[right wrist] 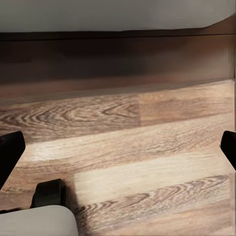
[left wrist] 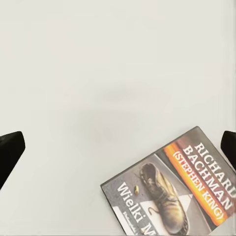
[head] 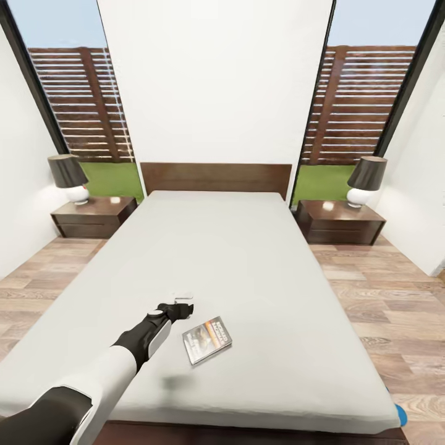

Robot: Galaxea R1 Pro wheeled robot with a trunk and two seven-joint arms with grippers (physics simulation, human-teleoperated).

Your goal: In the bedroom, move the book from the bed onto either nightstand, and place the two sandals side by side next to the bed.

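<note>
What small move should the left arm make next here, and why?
Probably shift the left gripper sideways toward the book before descending. The book lies flat on the bed, untouched, and in the wrist view it sits off to one side of the open fingers rather than between them, so closing now would likely miss.

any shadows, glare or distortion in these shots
Head view: wide-angle stretch leans the window frames; faint arm shadow on the bed; highlights on both nightstands. Left wrist view: book lettering sharp. Right wrist view: soft, dark under the bed frame.
</note>
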